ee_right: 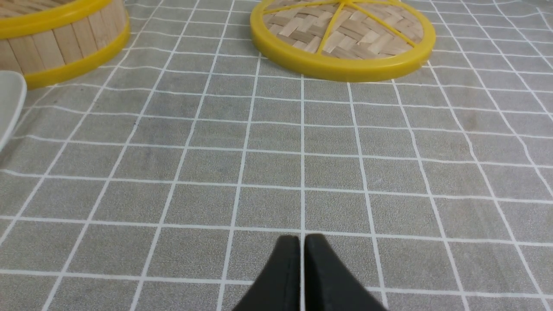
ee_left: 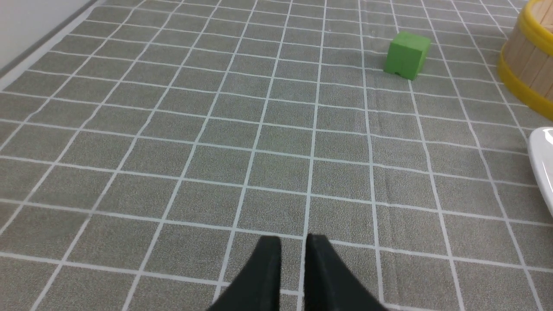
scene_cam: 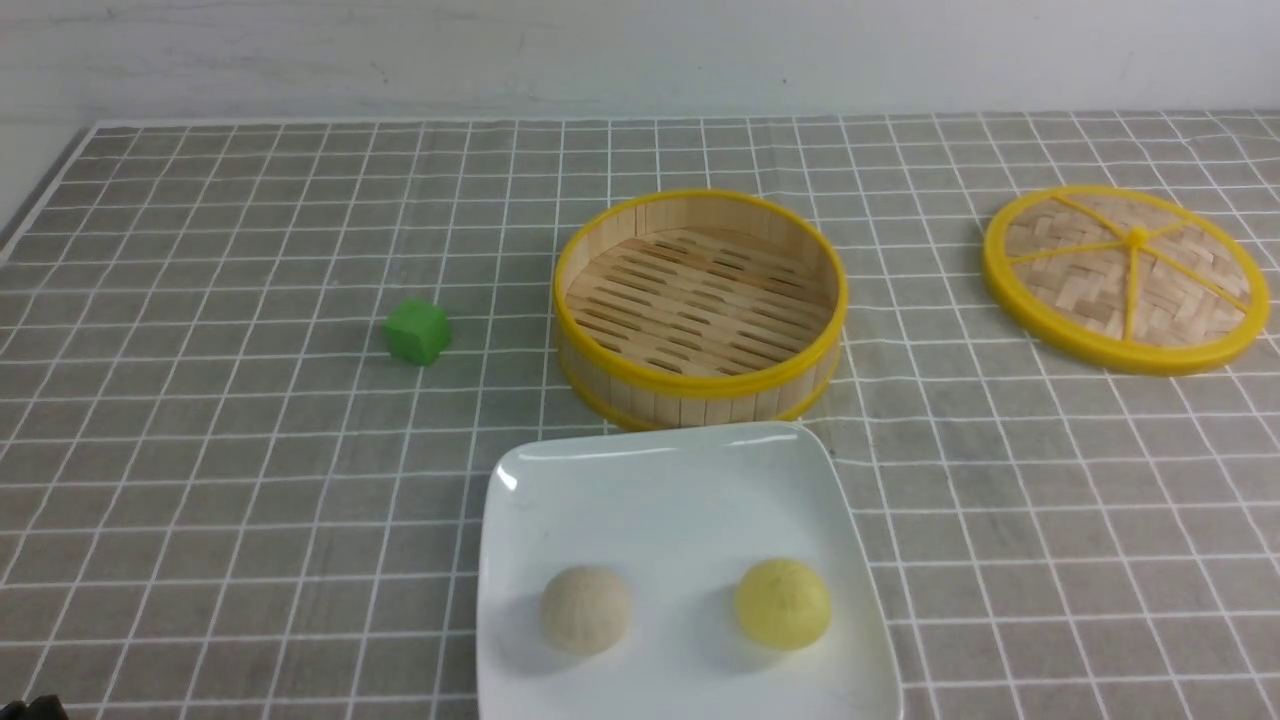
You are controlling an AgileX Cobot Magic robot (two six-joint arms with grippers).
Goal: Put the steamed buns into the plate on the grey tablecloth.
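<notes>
Front view is showing both steamed buns already sitting on the plate [scene_cam: 690, 480], so the task is looking finished as far as can be judged. Taking the plate as the landmark and going left to right: a green cube [scene_cam: 418, 331] is lying beyond it to the left on the grey tablecloth [scene_cam: 200, 480]; the cream bun [scene_cam: 586, 609] is resting in the plate's near left part, the yellow bun [scene_cam: 782, 603] in its near right part, the two apart. A bamboo steamer [scene_cam: 700, 305] is standing empty just behind the plate, its lid [scene_cam: 1126, 278] lying well off to the right. The left gripper [ee_left: 293, 250] is hovering over bare cloth, jaws slightly parted, grasping nothing. The right gripper [ee_right: 301, 246] is clenched and empty. Nothing is appearing left to move.
</notes>
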